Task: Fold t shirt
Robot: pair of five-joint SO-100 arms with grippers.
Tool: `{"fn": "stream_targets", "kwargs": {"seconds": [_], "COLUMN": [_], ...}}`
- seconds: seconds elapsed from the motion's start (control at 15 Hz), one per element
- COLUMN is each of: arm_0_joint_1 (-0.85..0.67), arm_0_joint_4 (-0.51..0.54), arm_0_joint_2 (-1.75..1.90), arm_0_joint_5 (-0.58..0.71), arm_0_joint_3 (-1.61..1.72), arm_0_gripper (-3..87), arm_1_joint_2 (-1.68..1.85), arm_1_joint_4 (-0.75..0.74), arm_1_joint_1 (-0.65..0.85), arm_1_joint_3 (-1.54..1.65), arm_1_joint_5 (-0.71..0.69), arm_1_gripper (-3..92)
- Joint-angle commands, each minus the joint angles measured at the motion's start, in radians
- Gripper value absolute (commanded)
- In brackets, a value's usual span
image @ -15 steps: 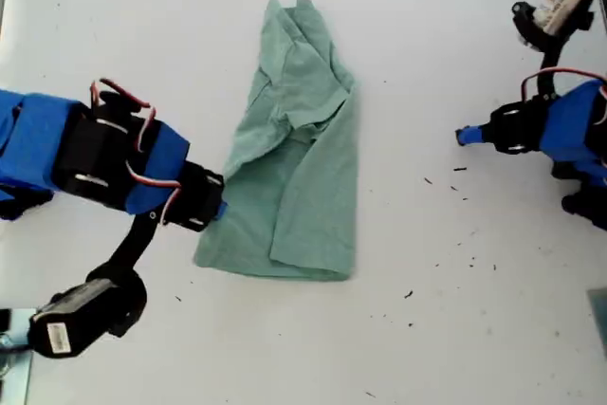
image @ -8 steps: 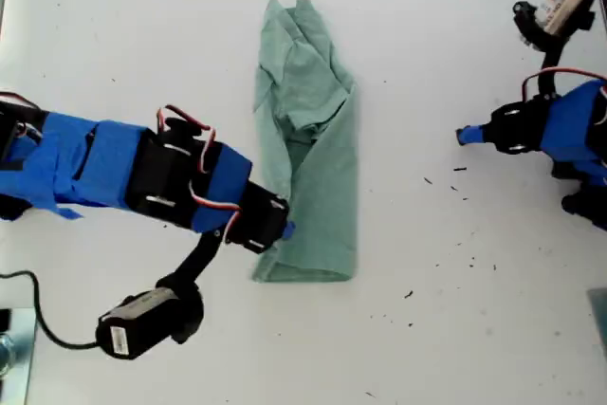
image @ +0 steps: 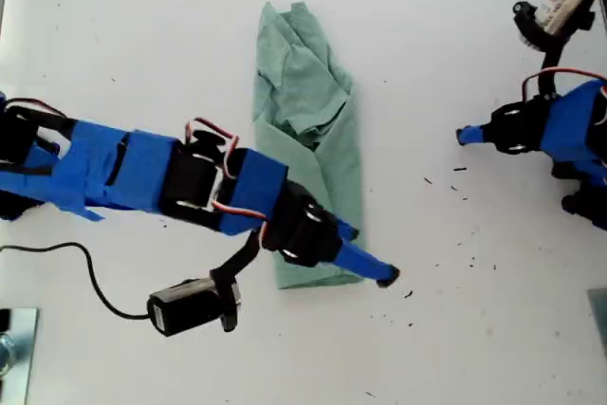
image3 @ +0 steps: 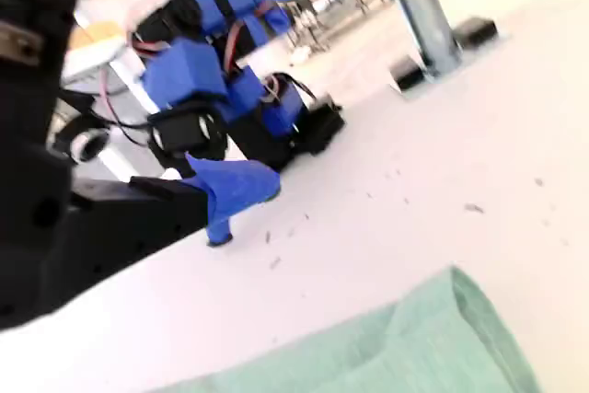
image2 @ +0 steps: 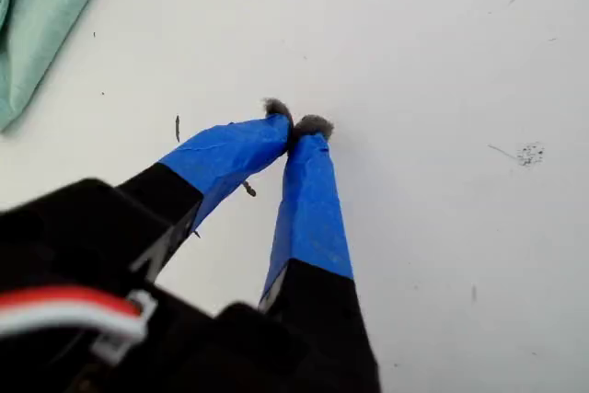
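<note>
The pale green t shirt [image: 313, 139] lies on the white table as a long narrow strip, its side folded over itself. My first gripper [image: 387, 277] reaches across the shirt's lower end from the exterior view's left. Its tips are held above bare table just past the shirt's lower corner. In the first wrist view its blue-taped fingers [image2: 308, 200] meet at the tips of my first gripper [image2: 296, 124], shut on nothing, with the shirt [image2: 37, 16] off to one side. My second gripper [image: 465, 136] stays well apart from the shirt at the exterior view's right. The second wrist view shows a corner of the shirt [image3: 414, 347].
A black camera module [image: 190, 305] hangs below the first arm, with a black cable [image: 66, 258] trailing toward the exterior view's left. Dark specks [image: 460, 182] dot the table [image: 142, 45] between the shirt and the second arm. A metal post [image3: 419, 6] stands beyond the table.
My first gripper swept from the exterior view's left across the shirt's lower part, carrying that side over. The shirt is now narrower, and the gripper's tips are past it. The second arm has not moved.
</note>
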Motion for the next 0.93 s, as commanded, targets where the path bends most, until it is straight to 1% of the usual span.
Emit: {"fn": "stream_targets", "kwargs": {"seconds": [0.0,0.07,0.2,0.27,0.4,0.6,0.67,0.73,0.87], "arm_0_joint_1": [-0.078,-0.117,-0.204,-0.247,-0.299,-0.319,-0.319,-0.327,-0.379], "arm_0_joint_4": [0.109,0.104,0.037,0.02,0.006,-0.034,-0.031,-0.005,0.069], "arm_0_joint_2": [0.314,0.485,0.887,1.068,1.339,1.592,1.695,1.789,1.844], "arm_0_joint_5": [-0.02,-0.046,-0.118,-0.15,-0.189,-0.284,-0.331,-0.362,-0.365], "arm_0_joint_3": [0.141,0.364,0.904,1.146,1.491,1.882,1.976,2.037,2.066], "arm_0_gripper": [25.1,23.6,21.4,20.0,18.5,11.2,8.5,1.0,-0.2], "arm_1_joint_2": [0.006,0.008,0.008,0.009,0.009,0.009,0.009,0.009,0.009], "arm_1_joint_4": [0.008,0.008,0.008,0.008,0.008,0.008,0.008,0.008,0.008], "arm_1_joint_1": [-0.006,-0.006,-0.006,-0.006,-0.005,-0.003,-0.003,-0.003,-0.003], "arm_1_joint_3": [0.051,0.051,0.051,0.051,0.051,0.051,0.051,0.052,0.052], "arm_1_joint_5": [0.014,0.014,0.012,0.011,0.009,0.012,0.014,0.014,0.017], "arm_1_gripper": [2.5,2.5,2.5,2.5,2.5,2.5,2.5,2.5,2.5]}}
